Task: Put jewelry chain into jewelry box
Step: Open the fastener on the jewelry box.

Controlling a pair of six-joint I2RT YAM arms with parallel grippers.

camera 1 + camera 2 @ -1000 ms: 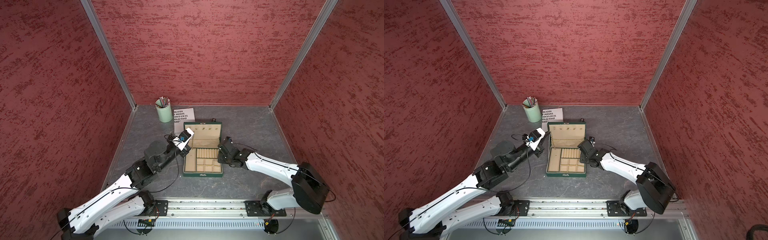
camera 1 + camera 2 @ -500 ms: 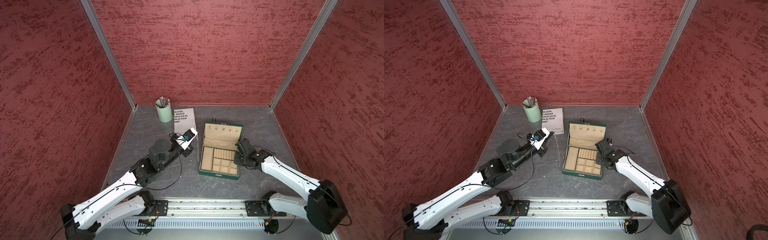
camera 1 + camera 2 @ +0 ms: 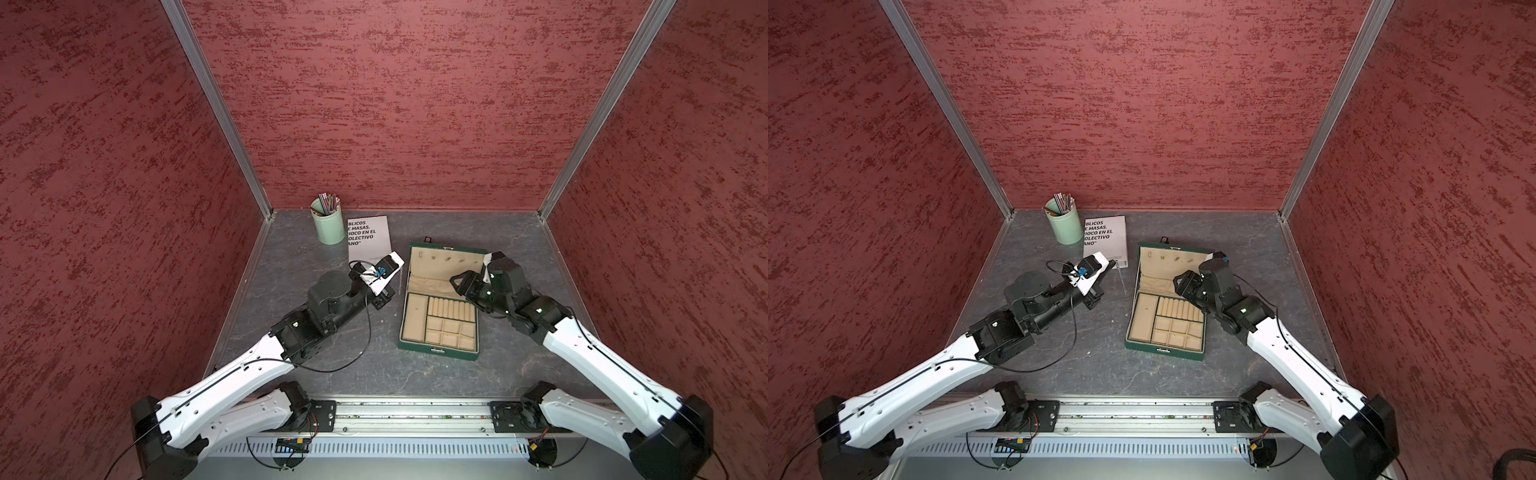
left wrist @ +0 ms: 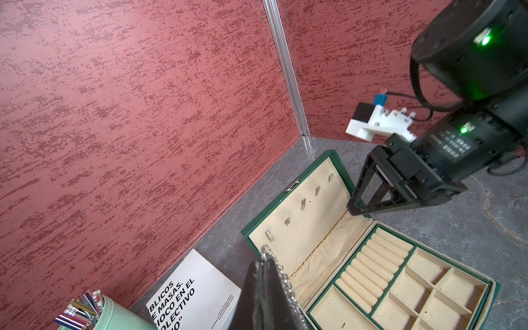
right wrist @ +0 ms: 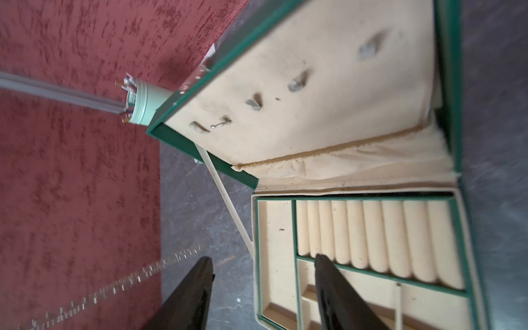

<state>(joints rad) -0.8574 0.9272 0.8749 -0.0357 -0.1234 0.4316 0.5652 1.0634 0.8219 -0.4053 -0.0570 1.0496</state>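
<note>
The jewelry box [image 3: 436, 351] [image 3: 1163, 351] lies open on the grey floor, dark green with a beige lining and its lid leaning back. The thin silvery jewelry chain [image 4: 283, 278] [image 3: 1121, 280] dangles just left of the box, and my left gripper [image 4: 264, 261] [image 3: 400, 266] is shut on it. My right gripper [image 5: 263, 261] [image 3: 460, 284] hovers open and empty above the box near its hinge. In the right wrist view one of the fingers [image 5: 328, 280] is over the compartments, and the chain [image 5: 114, 285] shows blurred off to the side.
A pale green pencil cup [image 3: 328, 228] [image 3: 1064, 226] and a white booklet [image 3: 368, 239] [image 3: 1104, 239] sit at the back left, behind my left gripper. Red walls close in three sides. A metal rail [image 3: 407, 411] with both arm bases runs along the front.
The box has slid to the right with my right gripper. That gripper then let go, opened and rose over the box. My left gripper shifted slightly right, still holding the chain.
</note>
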